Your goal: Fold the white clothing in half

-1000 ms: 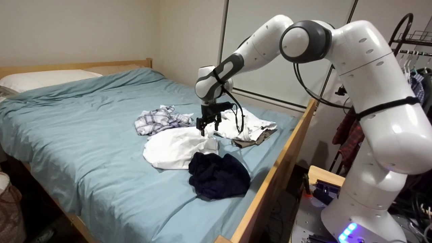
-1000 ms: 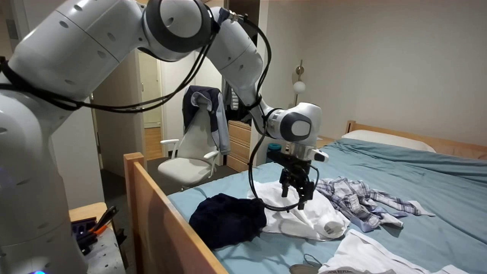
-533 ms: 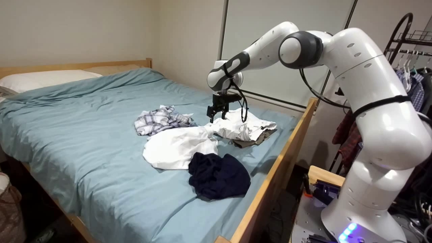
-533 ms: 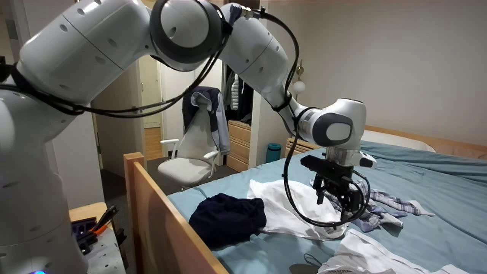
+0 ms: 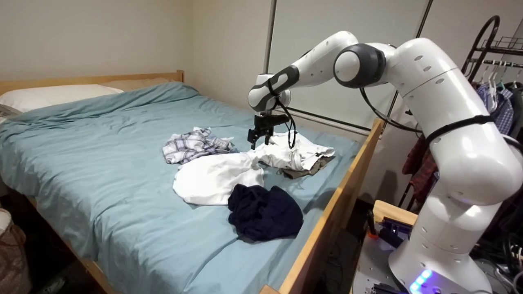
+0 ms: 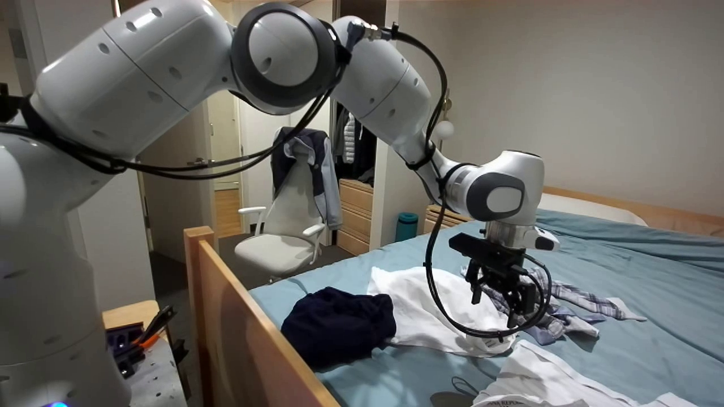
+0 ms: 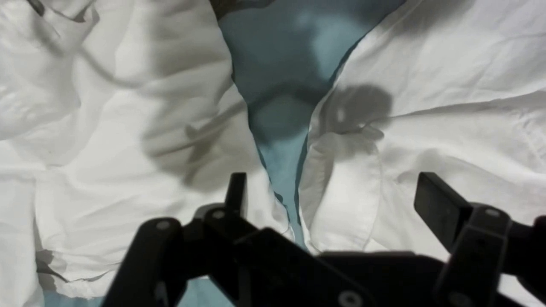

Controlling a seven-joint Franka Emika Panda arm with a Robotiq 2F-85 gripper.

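White clothing [image 5: 216, 179] lies lengthwise toward another white garment [image 5: 284, 155].

In an exterior view, a navy garment [image 5: 265, 214] lies crumpled on a blue duvet [image 5: 102, 163]. From it, a plaid shirt [image 5: 194, 146] is toward ten o'clock, a clothes rack [image 5: 486, 48] toward two.

The white clothing [image 5: 216, 179] and the navy garment [image 5: 265, 214] look like matt cloth from here; the arm [image 5: 474, 163] gleams smooth and glossy, the pincer [image 7: 336, 196] is mostly matt, the footboard [image 6: 246, 333] smooth wood.
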